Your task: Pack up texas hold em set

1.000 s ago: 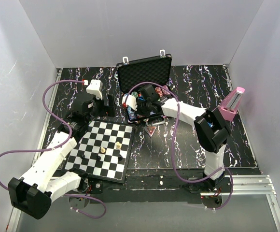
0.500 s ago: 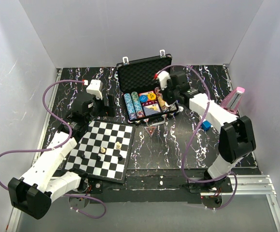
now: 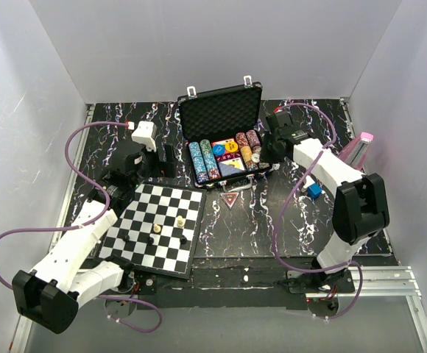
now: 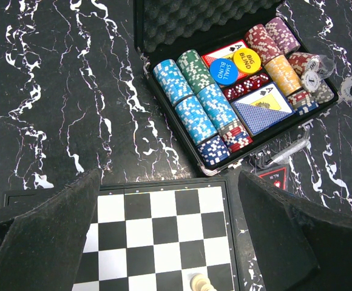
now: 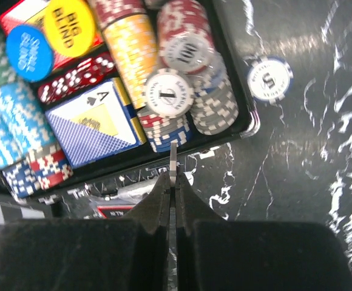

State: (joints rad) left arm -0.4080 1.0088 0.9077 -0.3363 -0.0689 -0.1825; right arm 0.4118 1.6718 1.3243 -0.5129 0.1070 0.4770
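Briefcase (image 3: 219, 112) open with chip rows (image 4: 194, 100), card decks (image 4: 262, 109), dice (image 4: 246, 88) inside; left tool (image 4: 169, 236) spread, right tool (image 5: 173, 177) pressed together

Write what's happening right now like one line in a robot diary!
briefcase: open, chip rows inside | loose chip: on table beside briefcase | right gripper: shut, above briefcase corner | left gripper: open, above chessboard

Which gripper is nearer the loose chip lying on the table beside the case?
Right. The right gripper hangs by the right end of the case, near the chip. The left gripper sits beyond the case's other side, by the chessboard's far edge.
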